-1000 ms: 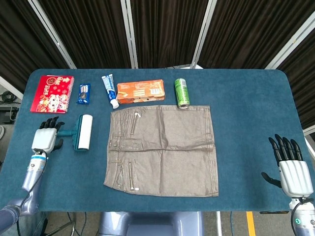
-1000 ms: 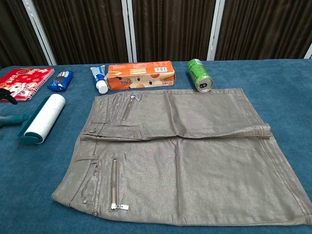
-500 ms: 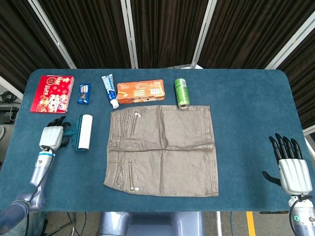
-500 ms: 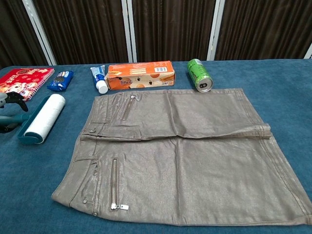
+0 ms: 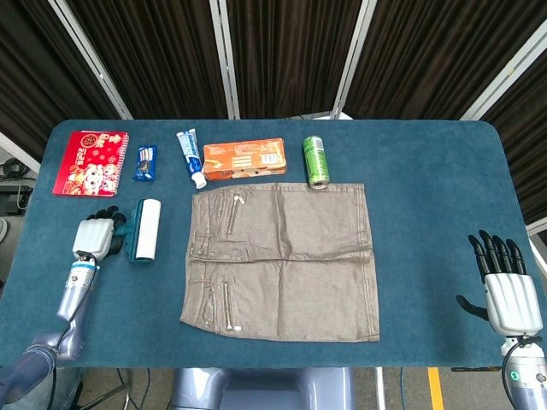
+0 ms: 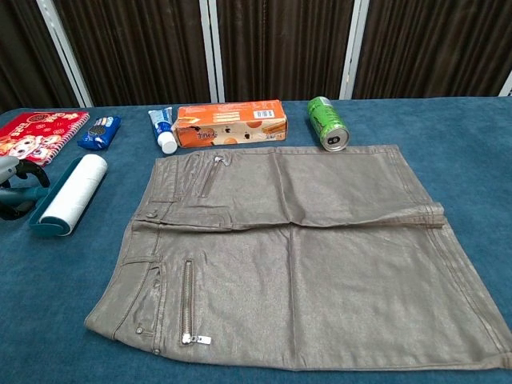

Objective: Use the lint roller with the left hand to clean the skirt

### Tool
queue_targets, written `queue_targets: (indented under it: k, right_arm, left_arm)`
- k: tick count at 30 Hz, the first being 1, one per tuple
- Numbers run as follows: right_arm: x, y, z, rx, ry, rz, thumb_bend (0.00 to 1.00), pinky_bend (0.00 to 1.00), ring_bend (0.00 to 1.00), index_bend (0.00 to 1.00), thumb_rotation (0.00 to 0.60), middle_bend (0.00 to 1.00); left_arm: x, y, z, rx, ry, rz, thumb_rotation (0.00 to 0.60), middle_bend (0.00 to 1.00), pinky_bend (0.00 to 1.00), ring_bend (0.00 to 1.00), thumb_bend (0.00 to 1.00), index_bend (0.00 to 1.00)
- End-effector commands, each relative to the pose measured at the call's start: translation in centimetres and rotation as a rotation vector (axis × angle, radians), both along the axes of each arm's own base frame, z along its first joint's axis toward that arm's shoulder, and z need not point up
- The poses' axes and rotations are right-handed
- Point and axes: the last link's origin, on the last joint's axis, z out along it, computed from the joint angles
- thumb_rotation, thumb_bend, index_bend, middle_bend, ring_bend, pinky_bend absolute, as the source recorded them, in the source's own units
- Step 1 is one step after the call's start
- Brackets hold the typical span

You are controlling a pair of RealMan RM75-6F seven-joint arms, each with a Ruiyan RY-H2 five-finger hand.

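A grey-brown skirt [image 5: 282,260] lies flat in the middle of the blue table [image 5: 427,171], also filling the chest view as skirt [image 6: 296,256]. Left of it rests the lint roller [image 5: 144,229], a white roll in a teal frame, seen again as the lint roller [image 6: 74,194]. My left hand [image 5: 96,237] sits at the roller's teal handle with its dark fingers curled around it; only the fingers of this left hand [image 6: 13,190] show at the chest view's left edge. My right hand [image 5: 511,295] hovers at the table's front right corner, fingers apart and empty.
Along the back stand a red notebook [image 5: 91,162], a blue snack pack [image 5: 145,162], a toothpaste tube [image 5: 191,158], an orange box [image 5: 244,159] and a green can [image 5: 316,161] lying close to the skirt's top edge.
My left hand has slid right onto the roller's handle and its fingers have curled in around it. The roller, the skirt and my right hand have stayed put.
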Motion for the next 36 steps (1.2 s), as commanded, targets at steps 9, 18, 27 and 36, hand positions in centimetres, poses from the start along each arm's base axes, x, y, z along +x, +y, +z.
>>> queue_targets:
  k: [9, 18, 27, 36]
  right_arm:
    - [-0.1, 0.0, -0.1, 0.005, 0.008, -0.009, 0.0, 0.0, 0.0, 0.0, 0.6, 0.0]
    - [0.0, 0.1, 0.1, 0.007, 0.001, -0.009, 0.0, 0.0, 0.0, 0.0, 0.6, 0.0]
    - [0.0, 0.0, 0.4, 0.001, -0.012, -0.014, 0.0, 0.0, 0.0, 0.0, 0.6, 0.0]
    - [-0.4, -0.5, 1.0, -0.013, -0.026, -0.046, 0.0, 0.0, 0.0, 0.0, 0.6, 0.0]
  left_arm:
    - [0.7, 0.0, 0.2, 0.028, 0.016, -0.052, 0.6, 0.37, 0.4, 0.35, 0.73, 0.55]
    - [2.2, -0.4, 1.7, 0.033, 0.082, -0.176, 0.6, 0.4, 0.42, 0.38, 0.87, 0.59]
    - [7.4, -0.6, 3.5, 0.023, 0.103, -0.321, 0.6, 0.41, 0.43, 0.38, 0.88, 0.61]
    - [13.9, -0.4, 3.3, -0.018, 0.097, -0.404, 0.6, 0.41, 0.44, 0.39, 0.89, 0.62]
